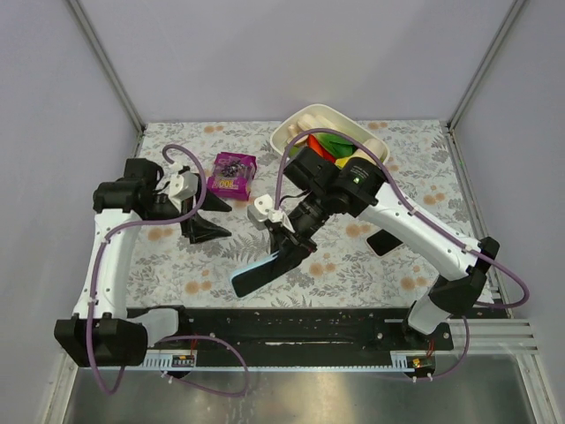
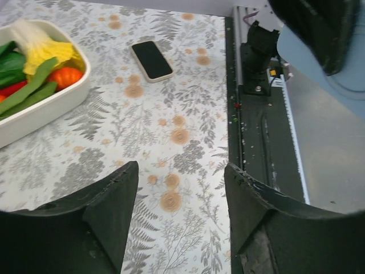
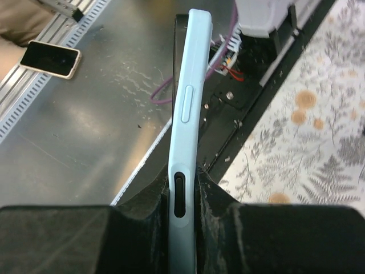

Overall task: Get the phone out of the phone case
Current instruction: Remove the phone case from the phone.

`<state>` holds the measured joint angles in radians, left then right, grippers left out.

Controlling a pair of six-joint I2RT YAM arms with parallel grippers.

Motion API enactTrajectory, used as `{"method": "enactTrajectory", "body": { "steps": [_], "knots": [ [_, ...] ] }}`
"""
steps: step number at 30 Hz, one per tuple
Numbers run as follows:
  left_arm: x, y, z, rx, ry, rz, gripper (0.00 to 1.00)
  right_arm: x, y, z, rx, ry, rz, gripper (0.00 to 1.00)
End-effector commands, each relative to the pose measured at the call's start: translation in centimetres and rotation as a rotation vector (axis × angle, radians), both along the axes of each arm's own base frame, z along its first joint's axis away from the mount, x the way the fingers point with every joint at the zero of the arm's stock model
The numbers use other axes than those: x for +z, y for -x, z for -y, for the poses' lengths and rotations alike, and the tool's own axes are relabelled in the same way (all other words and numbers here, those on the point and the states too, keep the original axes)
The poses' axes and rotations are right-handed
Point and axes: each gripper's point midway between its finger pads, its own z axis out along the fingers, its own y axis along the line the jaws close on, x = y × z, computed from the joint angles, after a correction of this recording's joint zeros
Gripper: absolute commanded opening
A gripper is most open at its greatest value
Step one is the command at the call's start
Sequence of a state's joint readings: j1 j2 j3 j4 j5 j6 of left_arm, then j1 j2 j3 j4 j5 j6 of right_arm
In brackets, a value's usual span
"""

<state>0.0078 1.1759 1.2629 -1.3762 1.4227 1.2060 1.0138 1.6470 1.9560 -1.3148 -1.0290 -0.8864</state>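
My right gripper point(image 1: 287, 243) point(image 3: 183, 182) is shut on a light blue phone case point(image 1: 263, 272), holding it above the table's near middle. The right wrist view shows the case point(image 3: 185, 108) edge-on, pinched between both fingers. From above its upper face looks dark; I cannot tell whether that is the phone's screen. A dark phone with a pale rim point(image 1: 386, 240) point(image 2: 151, 60) lies flat on the table to the right. My left gripper point(image 1: 212, 219) point(image 2: 181, 168) is open and holds nothing, low over the floral cloth left of the case.
A white dish of vegetables point(image 1: 291, 132) point(image 2: 57, 103) stands at the back middle. A purple packet point(image 1: 232, 172) lies behind the left gripper. The black base rail point(image 1: 291, 327) runs along the near edge. Another phone point(image 3: 50, 59) lies beyond the metal shelf.
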Motion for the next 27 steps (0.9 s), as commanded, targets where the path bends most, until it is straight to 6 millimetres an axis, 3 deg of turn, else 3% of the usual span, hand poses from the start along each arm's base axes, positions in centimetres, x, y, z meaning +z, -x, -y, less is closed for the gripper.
{"method": "enactTrajectory", "body": {
  "steps": [1, 11, 22, 27],
  "knots": [
    [0.5, 2.8, -1.2, 0.056, -0.069, -0.105, 0.68, 2.4, -2.1, 0.6, -0.145, -0.082, -0.025, 0.00],
    [-0.2, 4.2, -1.8, 0.075, -0.153, -0.024, 0.76, 1.8, -5.5, 0.5, -0.304, -0.070, -0.081, 0.00],
    [0.9, 6.4, 0.0, -0.026, -0.074, -0.022, 0.81, 2.9, -8.5, -0.5, -0.437, -0.089, -0.122, 0.00],
    [1.4, 6.8, 0.8, -0.064, -0.027, -0.098, 0.81, 2.9, -9.4, -0.7, -0.482, -0.097, -0.110, 0.00]
  ]
}}
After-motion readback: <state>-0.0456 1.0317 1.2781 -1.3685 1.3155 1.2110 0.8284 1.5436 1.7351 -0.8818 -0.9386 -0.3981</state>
